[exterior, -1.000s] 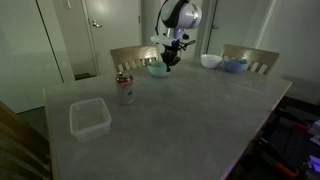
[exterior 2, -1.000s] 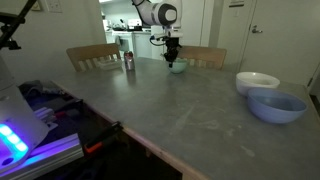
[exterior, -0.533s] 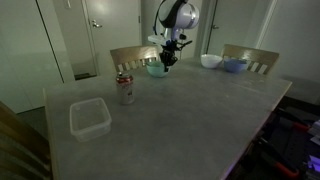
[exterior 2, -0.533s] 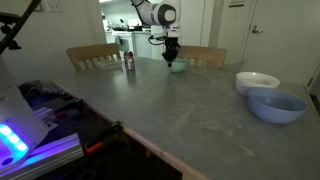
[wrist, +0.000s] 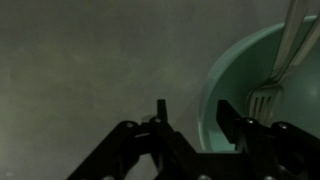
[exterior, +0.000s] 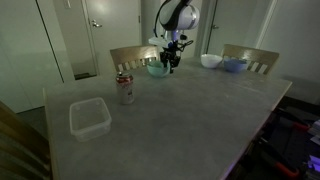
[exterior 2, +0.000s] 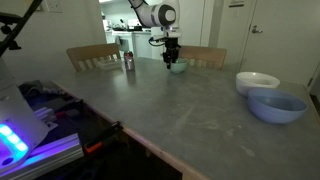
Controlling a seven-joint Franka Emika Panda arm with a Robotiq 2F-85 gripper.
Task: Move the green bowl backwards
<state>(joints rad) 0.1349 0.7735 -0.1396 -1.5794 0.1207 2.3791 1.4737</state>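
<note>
The pale green bowl (exterior: 157,69) (exterior 2: 178,67) stands near the far edge of the grey table (exterior: 180,120), in front of a chair. In the wrist view the green bowl (wrist: 250,70) fills the right side and holds a silver fork (wrist: 265,100). My gripper (wrist: 195,113) hangs straight down over the bowl's rim in both exterior views, gripper (exterior: 170,62) (exterior 2: 171,61). Its jaws straddle the rim, one finger outside (wrist: 162,110) and one inside (wrist: 228,115). They stand apart with a gap on each side of the rim, so the gripper is open.
A soda can (exterior: 125,89) (exterior 2: 129,63) stands near the green bowl. A clear plastic container (exterior: 89,117) lies toward one table corner. A white bowl (exterior 2: 257,82) and a blue bowl (exterior 2: 275,105) sit together at another side. Wooden chairs (exterior: 130,56) line the far edge.
The jaws, shut on the bowl's rim a second ago, have spread apart and let it go. Bowl and arm have hardly shifted.
</note>
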